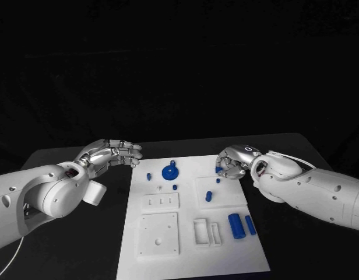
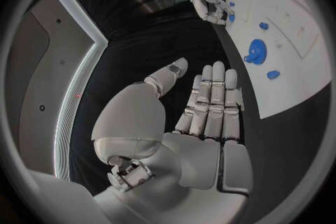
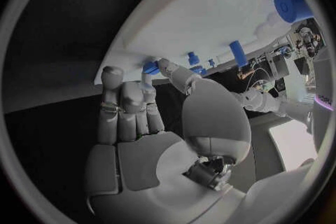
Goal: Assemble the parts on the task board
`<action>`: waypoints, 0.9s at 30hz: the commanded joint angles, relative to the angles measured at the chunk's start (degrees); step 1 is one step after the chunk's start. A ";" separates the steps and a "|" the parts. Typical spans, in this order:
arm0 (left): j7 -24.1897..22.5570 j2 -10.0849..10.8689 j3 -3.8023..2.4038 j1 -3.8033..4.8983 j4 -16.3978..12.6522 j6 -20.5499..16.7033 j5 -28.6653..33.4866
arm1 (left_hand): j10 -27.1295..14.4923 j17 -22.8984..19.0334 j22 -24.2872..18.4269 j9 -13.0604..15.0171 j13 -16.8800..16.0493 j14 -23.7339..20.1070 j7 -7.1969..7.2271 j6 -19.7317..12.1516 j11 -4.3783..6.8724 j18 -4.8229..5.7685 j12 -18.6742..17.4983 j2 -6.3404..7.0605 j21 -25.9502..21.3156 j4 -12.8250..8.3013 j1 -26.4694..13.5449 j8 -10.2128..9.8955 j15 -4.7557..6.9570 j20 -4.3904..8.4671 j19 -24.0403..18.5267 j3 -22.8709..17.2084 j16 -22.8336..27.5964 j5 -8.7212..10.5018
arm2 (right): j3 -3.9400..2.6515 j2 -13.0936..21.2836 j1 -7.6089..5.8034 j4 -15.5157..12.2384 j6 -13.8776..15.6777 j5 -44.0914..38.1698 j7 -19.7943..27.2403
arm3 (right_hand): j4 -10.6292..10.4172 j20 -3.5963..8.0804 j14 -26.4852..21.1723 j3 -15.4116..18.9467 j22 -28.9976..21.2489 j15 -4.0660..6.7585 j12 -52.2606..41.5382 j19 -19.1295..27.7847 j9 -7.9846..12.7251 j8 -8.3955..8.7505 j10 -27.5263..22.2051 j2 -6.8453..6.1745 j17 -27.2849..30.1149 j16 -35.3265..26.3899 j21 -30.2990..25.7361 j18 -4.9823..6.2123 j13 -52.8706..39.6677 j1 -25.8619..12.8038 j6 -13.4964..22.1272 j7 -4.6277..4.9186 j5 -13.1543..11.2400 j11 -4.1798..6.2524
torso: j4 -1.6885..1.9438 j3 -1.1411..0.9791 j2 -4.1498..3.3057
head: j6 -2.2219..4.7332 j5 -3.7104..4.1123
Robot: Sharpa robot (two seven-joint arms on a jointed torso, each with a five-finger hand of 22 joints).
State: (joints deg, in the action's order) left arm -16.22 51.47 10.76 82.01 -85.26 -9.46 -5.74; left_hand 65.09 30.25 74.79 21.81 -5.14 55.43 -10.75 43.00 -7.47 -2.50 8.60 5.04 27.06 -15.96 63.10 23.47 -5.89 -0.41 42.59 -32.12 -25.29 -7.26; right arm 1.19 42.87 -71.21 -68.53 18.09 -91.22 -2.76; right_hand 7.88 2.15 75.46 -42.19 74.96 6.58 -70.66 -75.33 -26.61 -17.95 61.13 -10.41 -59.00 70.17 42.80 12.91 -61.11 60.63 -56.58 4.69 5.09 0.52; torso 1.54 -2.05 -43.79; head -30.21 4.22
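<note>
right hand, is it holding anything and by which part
The right hand seems to pinch a small blue part by its end at the task board edge; the left hand holds nothing.

The left white arm's silver many-fingered hand [image 1: 112, 153] [image 2: 210, 103] hovers with straight, close-set fingers, holding nothing. The right white arm's silver many-fingered hand [image 1: 233, 161] [image 3: 133, 106] has fingers bent downward; its grip cannot be told.

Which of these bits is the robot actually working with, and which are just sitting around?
Part of the job:
task board
blue gear-shaped part
two blue cylinders
small blue part at the right robot hand
left robot hand, holding nothing

Just there:
black table
</note>
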 commanded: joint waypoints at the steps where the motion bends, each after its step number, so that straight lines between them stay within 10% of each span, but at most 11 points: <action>1: -0.26 -0.26 -0.03 0.01 -0.02 0.63 -0.37 | 0.43 0.06 0.05 -0.04 0.06 0.12 -0.19 0.11 -0.17 -1.01 -0.37 -0.38 -0.31 0.01 -0.02 -0.09 -0.18 0.02 -0.14 0.45 0.18 -0.16 | -0.36 0.21 -0.29 -0.58 2.04 2.93 1.43 | 0.02 0.33 0.07 -0.31 0.99 0.44 0.23 -0.18 -0.14 -0.34 0.11 -0.41 -0.10 -0.16 0.14 2.09 -0.01 0.25 -1.42 0.94 0.51 0.27 | -0.01 0.08 0.03 | 0.14 0.10; 17: 3.06 -0.44 -0.03 0.02 -0.07 0.23 -1.02 | 1.18 0.49 0.18 0.06 -0.11 0.88 0.13 0.70 0.16 -1.06 -0.09 -0.56 -0.03 0.70 -1.06 0.23 0.15 0.29 0.35 0.83 -0.14 0.25 | -1.96 2.14 -2.01 -5.61 -0.73 15.18 6.20 | 1.87 0.54 -0.06 3.22 1.01 0.36 0.41 0.24 -0.44 -0.16 -0.07 1.23 -0.40 -0.24 0.31 2.09 -0.13 -1.09 -1.04 1.03 5.56 0.19 | -0.03 0.10 -0.01 | 0.75 0.05; 27: 12.98 -0.81 -0.01 0.02 -1.93 2.29 -1.03 | 7.10 4.53 1.45 0.05 -2.16 6.87 1.24 3.34 3.03 -1.72 2.89 1.89 4.40 7.19 -7.97 0.97 3.96 3.54 6.05 2.95 -7.18 4.23 | -2.60 3.42 -2.08 -13.73 -1.50 14.81 5.39 | 2.26 0.55 -0.07 3.63 0.99 0.35 0.44 0.27 -0.47 -0.11 -0.10 1.48 -0.43 -0.29 0.31 2.09 -0.14 -1.23 -1.00 1.04 6.20 0.17 | 0.03 0.09 0.04 | 1.06 -0.43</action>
State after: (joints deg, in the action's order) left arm -8.14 50.84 10.76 82.02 -86.76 -8.74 -6.45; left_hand 71.96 34.70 74.94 21.93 -7.27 61.99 -9.36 46.03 -4.34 -3.50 11.43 6.91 31.35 -8.90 55.37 24.25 -1.81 3.10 48.41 -29.19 -32.32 -3.15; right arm -1.36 46.24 -73.28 -81.31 17.73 -76.76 2.25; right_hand 10.22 2.56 75.45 -38.87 74.96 6.54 -70.45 -75.33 -27.01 -17.90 61.14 -9.26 -59.38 70.22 42.80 12.91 -61.17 59.48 -56.59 4.72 11.11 0.51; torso 1.55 -1.94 -43.77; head -29.21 3.95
